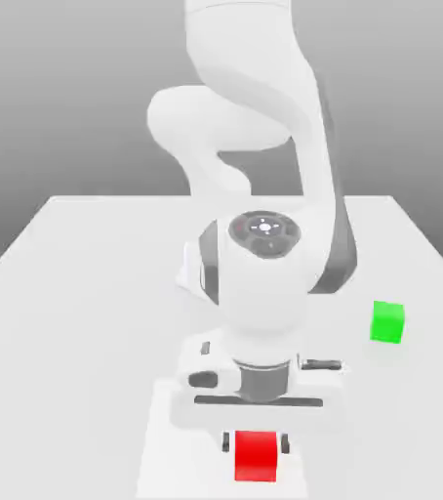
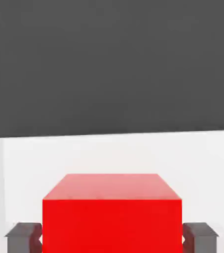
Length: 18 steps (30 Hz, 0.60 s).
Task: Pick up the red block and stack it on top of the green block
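Observation:
The red block (image 1: pixel 257 459) sits on the white table near its front edge, directly under my hand. My gripper (image 1: pixel 257 444) is lowered over it, with a dark finger (image 1: pixel 227 441) pressed to each side of the cube. In the hand view the red block (image 2: pixel 112 217) lies between the two grey fingertips (image 2: pixel 25 237), which touch its side faces, so the gripper (image 2: pixel 112 238) is shut on it. The green block (image 1: pixel 387 321) stands apart on the table, toward the exterior view's right and farther back.
The white table (image 1: pixel 69 342) stretches wide to the exterior view's left. The arm's white body (image 1: pixel 264 283) rises behind the hand and hides the table's middle.

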Each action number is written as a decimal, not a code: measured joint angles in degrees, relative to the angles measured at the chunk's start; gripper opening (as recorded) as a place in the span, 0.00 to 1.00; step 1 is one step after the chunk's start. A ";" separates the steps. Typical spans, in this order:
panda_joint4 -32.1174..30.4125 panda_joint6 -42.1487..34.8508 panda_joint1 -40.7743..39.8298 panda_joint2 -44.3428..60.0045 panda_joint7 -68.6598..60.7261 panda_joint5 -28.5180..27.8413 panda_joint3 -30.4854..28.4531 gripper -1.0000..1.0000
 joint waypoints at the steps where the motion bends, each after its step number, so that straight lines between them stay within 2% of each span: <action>1: 0.00 0.01 -0.01 0.00 0.02 -0.02 0.01 0.00; 3: 0.03 0.19 -0.01 0.23 0.07 -0.09 0.00 0.00; 8: -1.43 -7.26 -0.81 -8.69 -1.42 1.89 1.45 0.00; 10: -3.34 -8.70 0.91 -12.23 -3.28 4.22 4.74 0.00; 14: -8.09 -10.16 11.22 -18.89 -8.02 10.17 11.22 0.00; 18: -13.10 -11.10 20.51 -25.12 -11.83 14.78 14.20 0.00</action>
